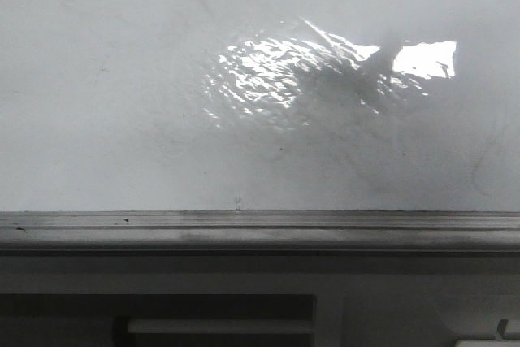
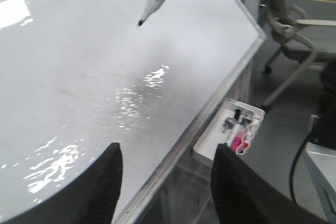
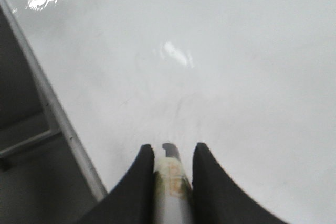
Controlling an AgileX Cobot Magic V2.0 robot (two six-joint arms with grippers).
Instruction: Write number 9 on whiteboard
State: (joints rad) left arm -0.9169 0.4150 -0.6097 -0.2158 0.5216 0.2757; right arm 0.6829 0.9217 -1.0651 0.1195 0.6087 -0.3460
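The left gripper hung open and empty over the whiteboard, glossy with glare and smudges, no 9 visible on it. The right gripper clamped a marker. An office chair stood beyond.

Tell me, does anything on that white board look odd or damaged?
Nothing is broken or spilled. The whiteboard bears only faint grey smudges and a crinkly glare patch, with no number drawn yet. The right fingers grip a marker aimed at it; the left fingers are open and empty.
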